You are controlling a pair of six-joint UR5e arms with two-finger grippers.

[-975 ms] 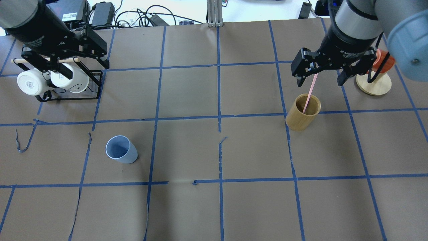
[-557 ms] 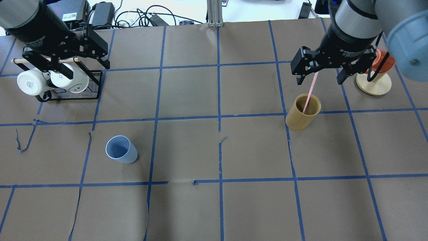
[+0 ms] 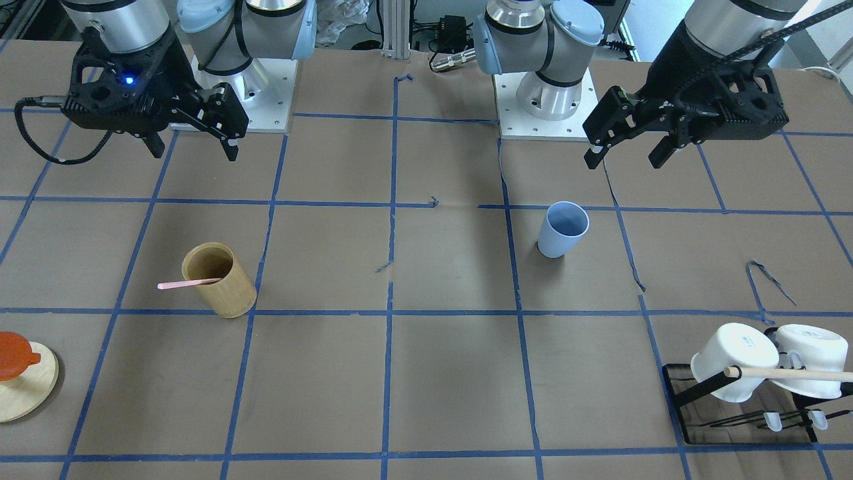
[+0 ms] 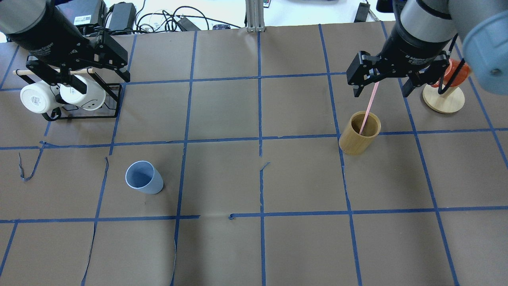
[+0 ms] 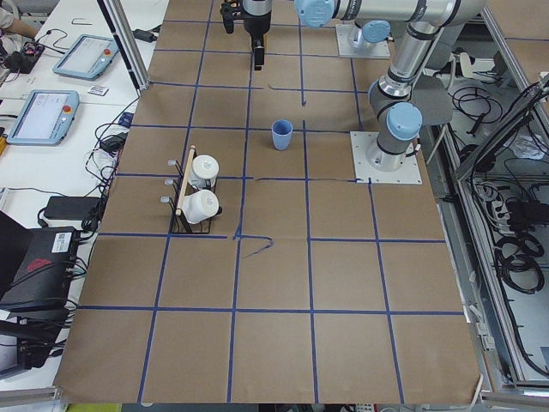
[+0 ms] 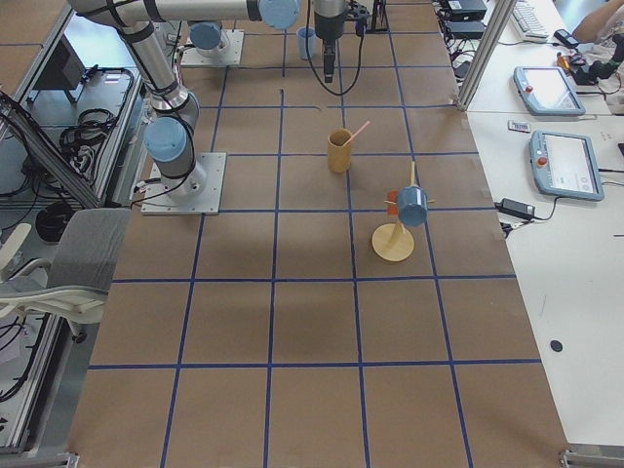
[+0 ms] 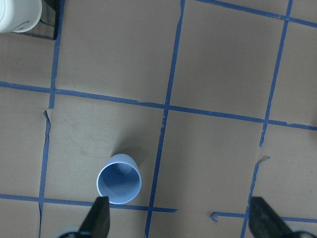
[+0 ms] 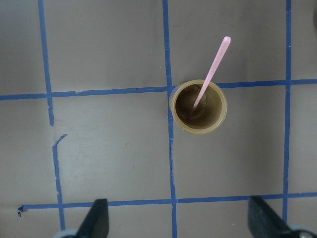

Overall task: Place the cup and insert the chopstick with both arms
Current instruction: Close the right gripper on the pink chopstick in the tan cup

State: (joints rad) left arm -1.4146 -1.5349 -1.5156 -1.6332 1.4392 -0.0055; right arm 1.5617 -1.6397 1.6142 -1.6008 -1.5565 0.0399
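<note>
Cup (image 4: 143, 177) stands upright on the brown paper, mouth up, within one taped square. The left gripper (image 3: 623, 157) hangs clear of it, jaws spread, empty. Chopstick (image 4: 369, 109) leans inside the bamboo holder (image 4: 359, 139) — the right gripper (image 4: 381, 92) is raised nearby, jaws wide, touching nothing.

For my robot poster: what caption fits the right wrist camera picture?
Seen from above, a pink chopstick leans in a tan bamboo cylinder on the taped brown table.

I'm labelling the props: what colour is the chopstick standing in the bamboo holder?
Pale pink chopstick; clearest in the right wrist view.
</note>
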